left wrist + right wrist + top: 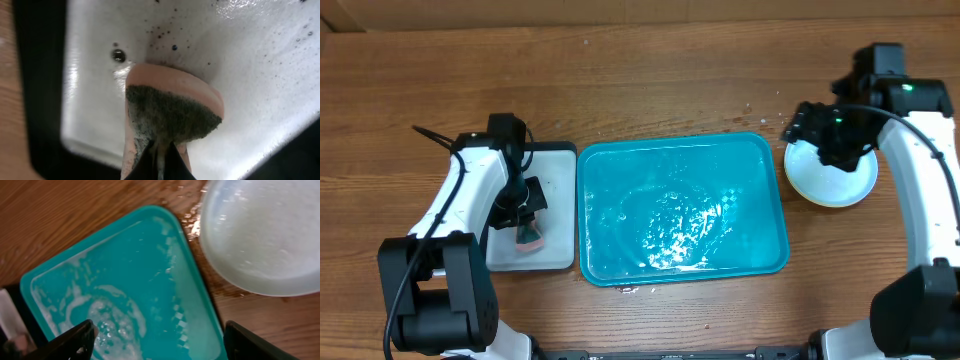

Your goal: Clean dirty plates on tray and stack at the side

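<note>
Two risks noted: one plate wet beside tray (682, 205), slide likely if nudged by wide-spread right claw (838, 148); drips expected from sponge (170, 112) clamped in left claw (159, 162).

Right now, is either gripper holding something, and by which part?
The left gripper pinches the sponge by its middle, over the small white tray. The right gripper is open and holds nothing.

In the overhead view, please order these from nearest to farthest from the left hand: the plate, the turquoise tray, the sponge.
1. Sponge, held in the left hand.
2. Turquoise tray, at the centre.
3. Plate, far right.
</note>
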